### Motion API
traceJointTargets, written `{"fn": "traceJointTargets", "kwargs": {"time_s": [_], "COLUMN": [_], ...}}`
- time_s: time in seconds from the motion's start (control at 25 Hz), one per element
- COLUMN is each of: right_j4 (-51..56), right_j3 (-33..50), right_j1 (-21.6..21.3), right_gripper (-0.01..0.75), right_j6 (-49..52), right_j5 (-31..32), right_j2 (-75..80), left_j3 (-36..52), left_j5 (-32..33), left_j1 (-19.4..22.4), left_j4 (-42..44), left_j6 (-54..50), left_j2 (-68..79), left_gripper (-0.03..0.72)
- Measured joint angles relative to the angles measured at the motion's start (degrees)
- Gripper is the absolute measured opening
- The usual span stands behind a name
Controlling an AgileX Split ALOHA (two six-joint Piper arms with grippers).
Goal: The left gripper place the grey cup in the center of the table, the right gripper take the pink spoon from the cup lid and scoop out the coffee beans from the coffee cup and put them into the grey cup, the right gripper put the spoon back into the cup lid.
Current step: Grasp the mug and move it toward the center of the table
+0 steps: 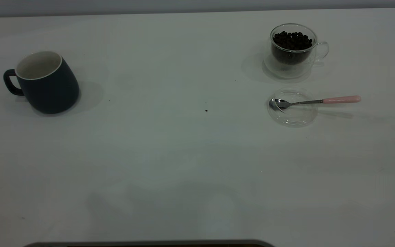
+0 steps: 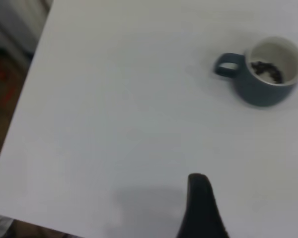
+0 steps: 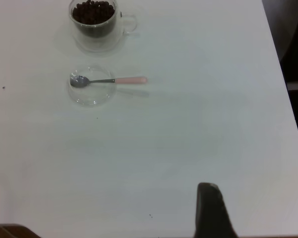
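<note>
- Only one dark finger of the left gripper [image 2: 201,208] shows, cut off by the frame; whether the fingers are wide or narrow cannot be told.
- The same holds for the right gripper [image 3: 213,210].
- The grey cup [image 1: 45,82] stands upright well ahead of the left finger, a few coffee beans [image 2: 268,72] in it, bare bench [image 1: 183,154] between.
- Far beyond the right finger, the pink spoon [image 1: 315,101] rests with its bowl in the cup lid [image 1: 291,108], handle overhanging.
- The coffee cup [image 1: 293,51] stands just behind the lid, full of beans.
- The bench edges lie near both fingers.

Two cups: grey cup [image 1: 48,84]; coffee cup [image 1: 291,51]; one pink spoon [image 1: 315,101]; seemingly one cup lid [image 1: 291,116].
</note>
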Motion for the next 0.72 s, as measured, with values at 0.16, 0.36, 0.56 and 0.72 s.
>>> {"fn": "traceJointTargets", "kwargs": {"time_s": [0.16, 0.36, 0.56, 0.72], "right_j4": [0.00, 0.00, 0.00, 0.00], "right_j3": [0.00, 0.00, 0.00, 0.00], "right_j1": [0.00, 0.00, 0.00, 0.00], "right_gripper": [0.488, 0.488, 0.488, 0.488], "right_j6": [0.00, 0.00, 0.00, 0.00], "right_j5": [0.00, 0.00, 0.00, 0.00], "right_j2": [0.00, 0.00, 0.00, 0.00], "left_j3": [-4.52, -10.95, -17.85, -22.99], "left_j5": [-2.86, -5.97, -7.18, -7.81], "left_j1": [3.57, 14.33, 22.97, 23.86], "left_j4": [3.72, 2.05, -9.46, -16.62], "left_j6": [-2.90, 0.45, 19.61, 39.49], "left_j2": [14.09, 28.73, 41.51, 51.16], "left_gripper": [0.586, 0.586, 0.586, 0.586]}}
